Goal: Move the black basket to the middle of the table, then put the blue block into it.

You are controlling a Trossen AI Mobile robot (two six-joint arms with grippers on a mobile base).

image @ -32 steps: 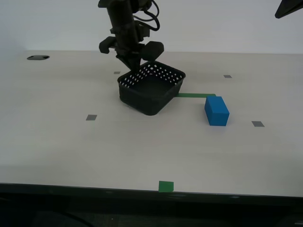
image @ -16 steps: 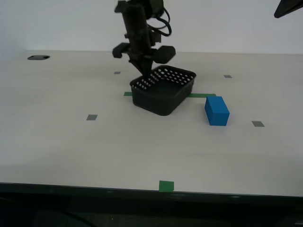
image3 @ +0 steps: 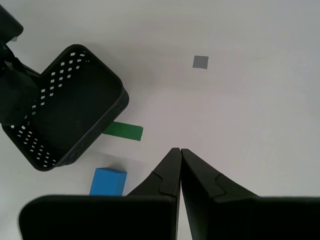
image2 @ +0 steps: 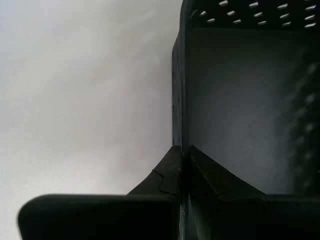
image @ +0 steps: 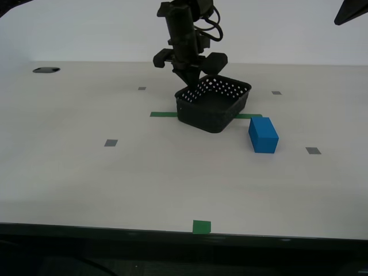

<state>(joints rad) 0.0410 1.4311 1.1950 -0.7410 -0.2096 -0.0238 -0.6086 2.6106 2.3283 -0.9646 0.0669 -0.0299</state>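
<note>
My second pincer (image: 191, 80) is clamped on the black basket (image: 214, 104), its two fingers (image2: 172, 172) pressed on either side of one perforated wall, one inside and one outside. The basket sits toward the middle of the counter (image: 115, 178) in the exterior view, on top of a strip of green tape (image: 164, 114) that pokes out on both sides of it. Whether the basket's base is fully down on the counter or a touch tilted, I cannot tell.

The blue block (image: 263, 134) stands on the counter just beside the basket, on the exterior view's right and a little nearer the camera, apart from it. A green tape square (image: 201, 226) lies at the front edge, and small grey marks (image: 111, 142) dot the surface.

My first pincer (image3: 180, 155) hangs high above the counter with its fingers pressed together on nothing. Its wrist view shows the basket (image3: 65, 107), the green strip (image3: 123, 131) beside it, the blue block (image3: 108, 181) and a grey mark (image3: 200, 62).
</note>
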